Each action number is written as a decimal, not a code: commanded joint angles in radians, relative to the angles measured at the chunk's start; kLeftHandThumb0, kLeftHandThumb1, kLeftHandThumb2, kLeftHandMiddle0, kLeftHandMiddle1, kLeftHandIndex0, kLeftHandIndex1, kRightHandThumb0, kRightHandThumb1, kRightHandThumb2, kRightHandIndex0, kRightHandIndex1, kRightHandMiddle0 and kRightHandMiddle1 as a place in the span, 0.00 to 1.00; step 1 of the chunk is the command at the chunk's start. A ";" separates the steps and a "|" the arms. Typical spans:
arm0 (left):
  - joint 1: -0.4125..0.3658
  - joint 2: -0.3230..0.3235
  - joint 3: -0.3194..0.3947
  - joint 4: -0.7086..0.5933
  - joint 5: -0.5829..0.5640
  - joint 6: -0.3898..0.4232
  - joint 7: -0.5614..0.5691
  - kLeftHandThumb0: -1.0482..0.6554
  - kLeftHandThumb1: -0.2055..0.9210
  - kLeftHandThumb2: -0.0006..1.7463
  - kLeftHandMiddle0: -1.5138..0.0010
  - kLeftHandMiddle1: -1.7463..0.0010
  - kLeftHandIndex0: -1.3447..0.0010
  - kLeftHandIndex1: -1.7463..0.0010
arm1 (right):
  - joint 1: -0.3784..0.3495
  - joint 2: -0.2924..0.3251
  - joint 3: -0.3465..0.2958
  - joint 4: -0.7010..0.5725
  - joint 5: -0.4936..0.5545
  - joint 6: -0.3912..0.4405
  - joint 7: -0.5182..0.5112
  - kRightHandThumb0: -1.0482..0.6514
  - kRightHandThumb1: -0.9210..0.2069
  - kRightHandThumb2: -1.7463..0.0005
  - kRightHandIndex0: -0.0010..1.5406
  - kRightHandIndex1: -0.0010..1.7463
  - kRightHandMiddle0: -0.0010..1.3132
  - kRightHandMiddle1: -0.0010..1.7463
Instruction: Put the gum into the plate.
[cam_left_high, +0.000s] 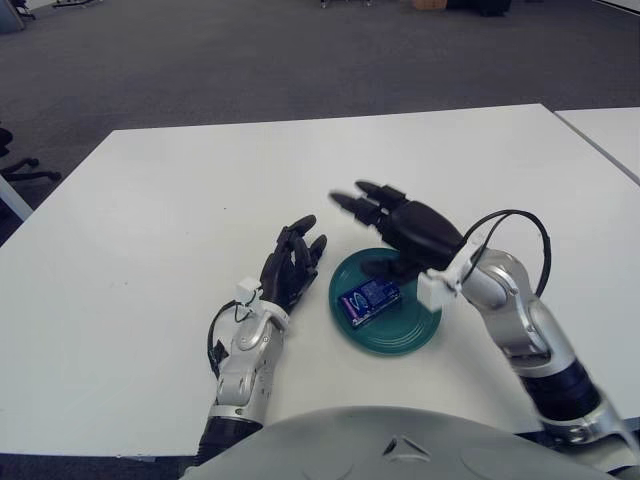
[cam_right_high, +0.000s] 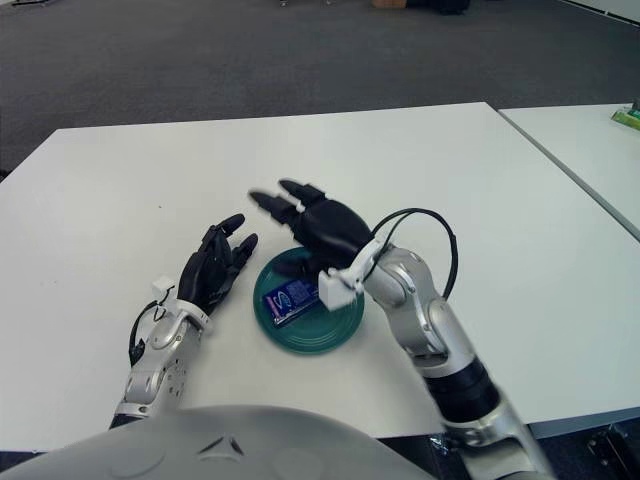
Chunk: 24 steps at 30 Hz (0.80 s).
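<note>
Left eye view: gum (cam_left_high: 369, 299) in plate (cam_left_high: 405, 335), below open right hand (cam_left_high: 400, 222).

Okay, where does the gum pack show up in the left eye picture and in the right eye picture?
Left eye view: the gum lies in the green plate, right of centre, below the right hand.
Right eye view: the gum lies left of centre.
Shared landmark: the plate, with the left hand just to its left.

Right hand (cam_left_high: 400, 222) raised, palm down, fingers (cam_left_high: 352, 200) spread and extended forward-left, holding nothing; forearm angled up from lower right, elbow bent. Left hand (cam_left_high: 291, 265) low at left, fingers loosely extended forward, empty; forearm runs back toward torso.
</note>
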 joint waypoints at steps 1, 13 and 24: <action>0.011 -0.023 0.000 -0.008 0.006 0.003 0.011 0.11 1.00 0.52 0.67 0.96 1.00 0.55 | 0.053 0.117 -0.081 0.051 0.101 0.023 -0.159 0.01 0.00 0.46 0.01 0.01 0.03 0.01; 0.045 -0.039 -0.033 -0.026 0.026 -0.009 0.023 0.11 1.00 0.52 0.67 0.96 1.00 0.55 | 0.082 0.244 -0.289 0.097 0.390 -0.009 -0.363 0.13 0.00 0.59 0.25 0.05 0.00 0.47; 0.106 -0.048 -0.100 -0.069 0.050 -0.028 0.057 0.11 1.00 0.52 0.67 0.97 1.00 0.55 | 0.262 0.329 -0.424 -0.023 0.597 0.072 -0.437 0.24 0.00 0.60 0.31 0.24 0.09 0.62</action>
